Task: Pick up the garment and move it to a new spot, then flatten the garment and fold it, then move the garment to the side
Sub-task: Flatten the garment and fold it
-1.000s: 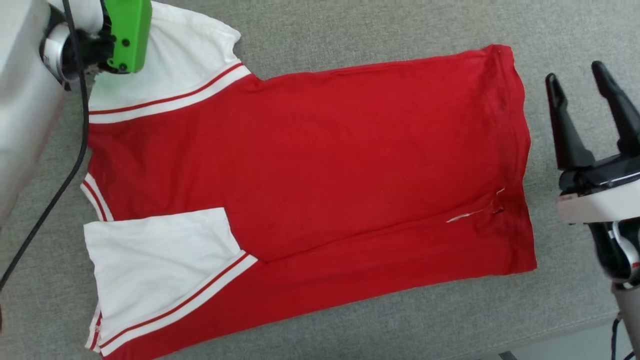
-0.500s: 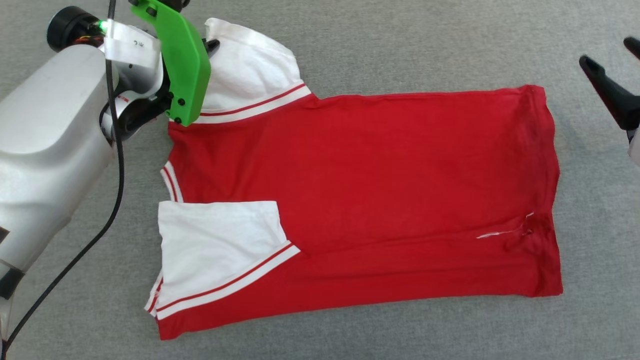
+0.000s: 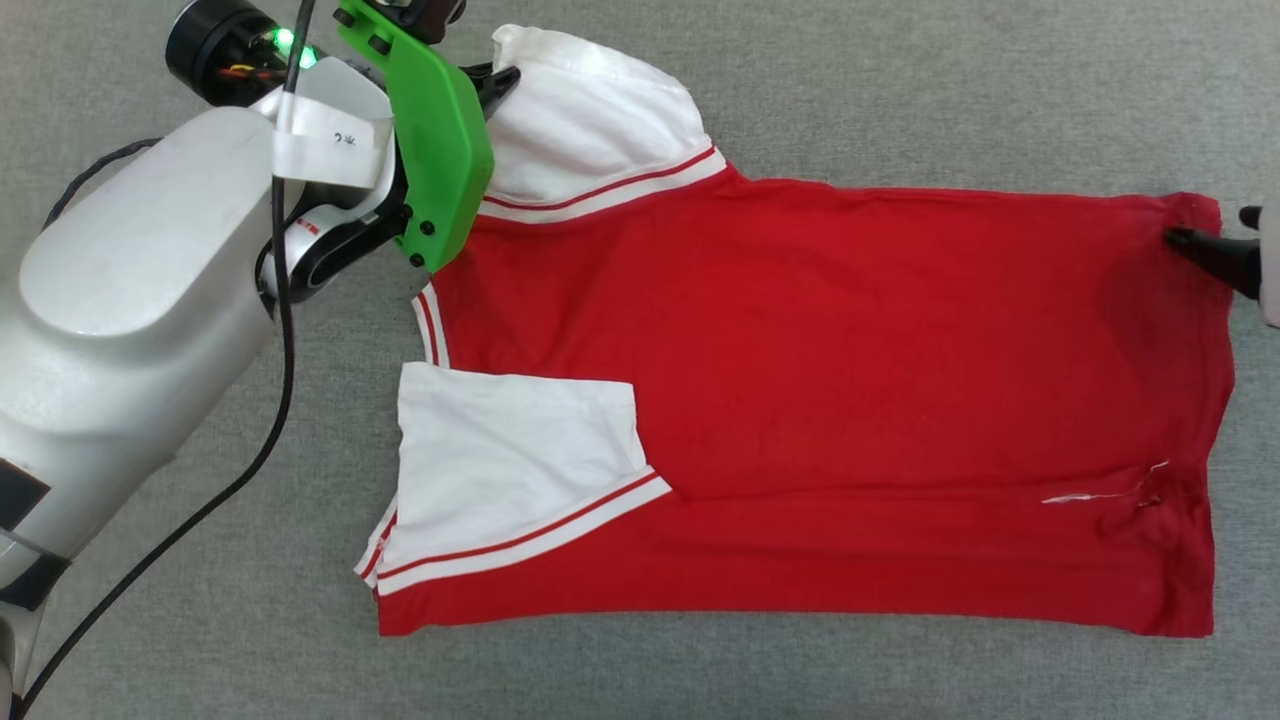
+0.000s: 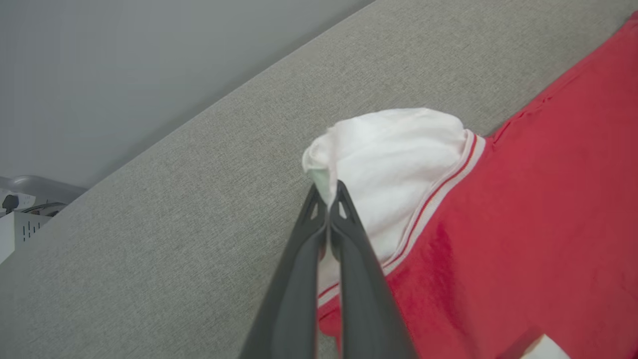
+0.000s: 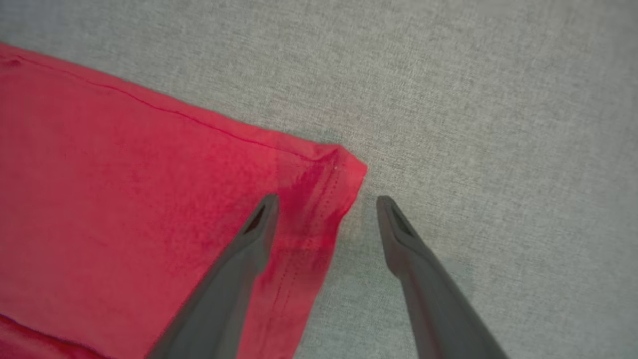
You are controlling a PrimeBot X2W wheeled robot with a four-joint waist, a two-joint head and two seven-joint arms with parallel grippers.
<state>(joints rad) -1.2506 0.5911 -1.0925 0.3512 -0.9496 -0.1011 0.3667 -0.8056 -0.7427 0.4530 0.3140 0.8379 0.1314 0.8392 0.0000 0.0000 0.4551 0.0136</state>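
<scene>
The garment [image 3: 820, 400] is a red shirt with white sleeves, lying flat on grey fabric with its plain side up. Its near sleeve [image 3: 510, 470] is folded in over the body. My left gripper [image 4: 328, 192] is shut on the edge of the far white sleeve [image 4: 394, 159], which is bunched and lifted slightly; in the head view that gripper [image 3: 500, 80] sits at the top left. My right gripper [image 5: 326, 202] is open, straddling the far hem corner [image 5: 344, 169] of the garment, one finger over the red cloth and one over the grey surface.
The grey fabric surface [image 3: 900, 90] spreads all round the garment. A black cable [image 3: 270, 400] hangs from my left arm at the left. In the left wrist view a grey wall [image 4: 124, 60] rises beyond the surface's edge.
The head camera has shifted, so the whole picture has slid. My left gripper now pinches the far sleeve, and my right gripper has come in over the far hem corner.
</scene>
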